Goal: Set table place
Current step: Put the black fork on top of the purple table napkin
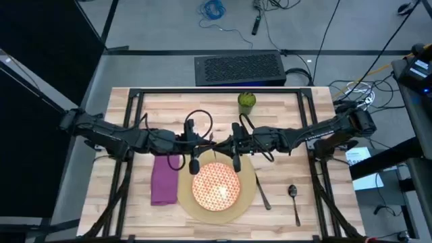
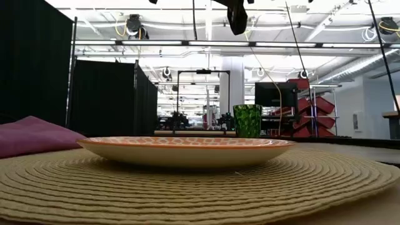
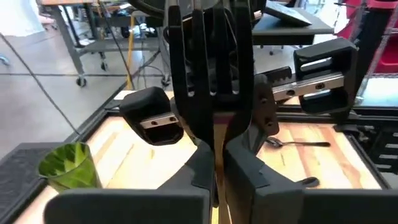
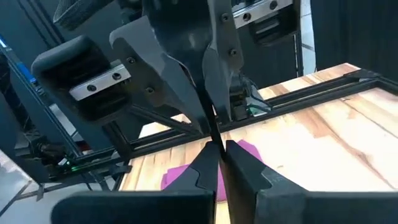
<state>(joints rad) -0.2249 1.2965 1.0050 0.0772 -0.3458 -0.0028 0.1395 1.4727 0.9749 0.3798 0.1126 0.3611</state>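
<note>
My two grippers meet tip to tip above the far rim of the red-and-cream plate (image 1: pixel 216 187), which lies on the round tan place (image 1: pixel 248 197) on the table (image 1: pixel 324 216). Between them a dark fork (image 3: pixel 211 62) stands upright, tines up. My left gripper (image 1: pixel 206 144) and my right gripper (image 1: pixel 224 144) are both shut on it. In the high view the fingers hide the fork. The low view shows only a dark gripper part high above the plate (image 2: pixel 187 150). My left gripper pinches the fork between its two fingers just below the tines, at the top of the handle (image 3: pixel 215 134). It comes level from the table's left. The fork is upright and lifted clear. My right gripper pinches the fork's thin handle (image 4: pixel 210 138) between its fingertips. It comes level from the table's right. The handle rises from its fingers toward the left gripper's fingers (image 4: pixel 214 56).
A folded purple napkin (image 1: pixel 164 179) lies left of the place. A knife (image 1: pixel 262 192) and a spoon (image 1: pixel 294 196) lie to its right. A green cup (image 1: pixel 246 101) stands near the far edge. Black frame bars run along the table's sides.
</note>
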